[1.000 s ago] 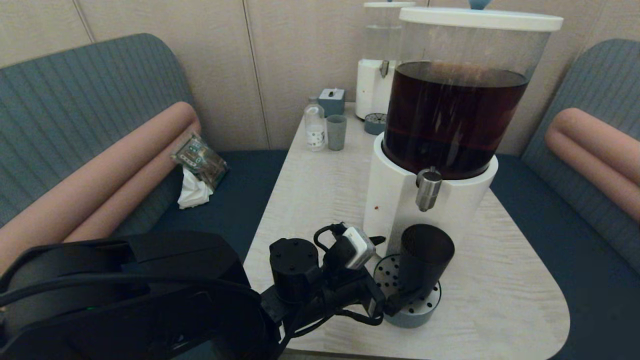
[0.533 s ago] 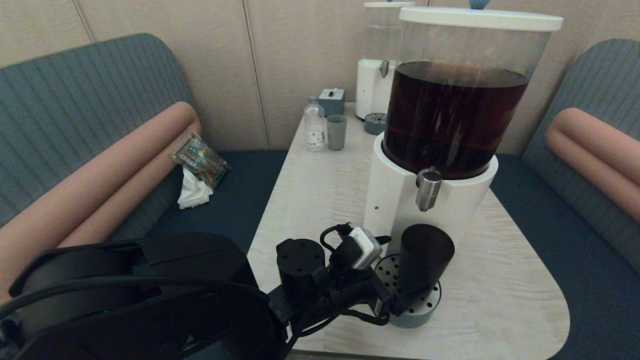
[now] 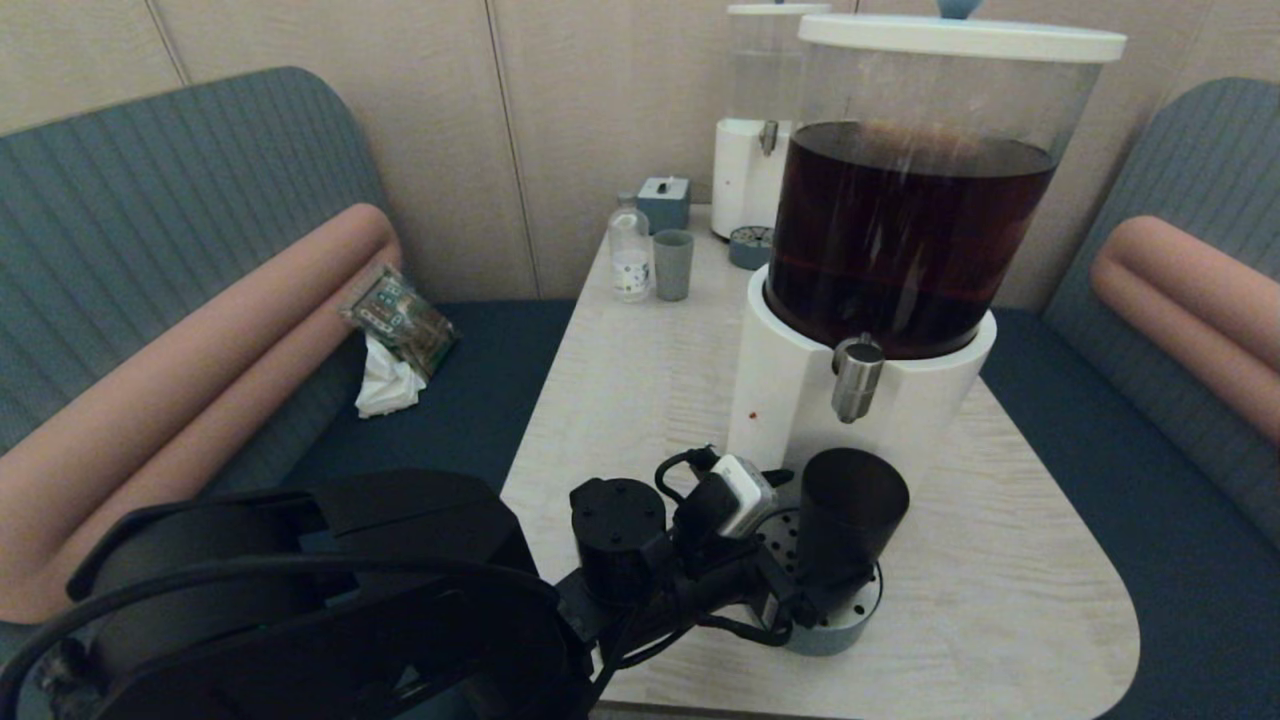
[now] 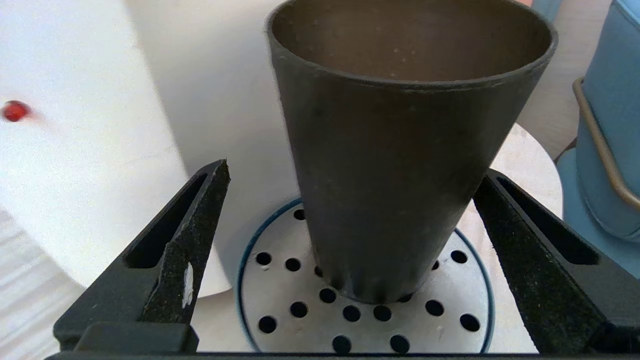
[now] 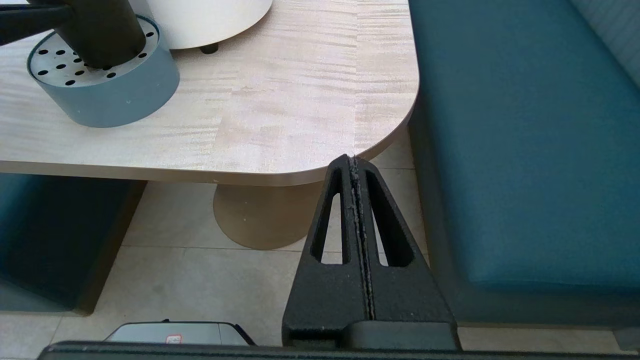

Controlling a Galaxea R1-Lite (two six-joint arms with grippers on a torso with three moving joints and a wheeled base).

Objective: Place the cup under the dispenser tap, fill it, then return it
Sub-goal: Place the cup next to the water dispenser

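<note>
Unlabelled dark cup (image 4: pixel 400 150) stands upright between open left gripper (image 4: pixel 345 235) fingers.

Head view dim, muted; wrist views bright, evenly lit; close white dispenser base (image 4: pixel 75 165) blurred.

Pale wood table (image 3: pixel 1000 560) carries two dispensers (image 3: pixel 860 400), drip trays (image 3: pixel 835 625), bottle (image 3: pixel 629 250), perhaps a grey cup (image 3: pixel 672 265).

Between my black jaws: dark smoky-brown cup (image 4: pixel 400 165); white perforated drip tray (image 5: pixel 100 95), blue-grey wall; pale wood-grain worktop (image 5: pixel 300 100).
</note>
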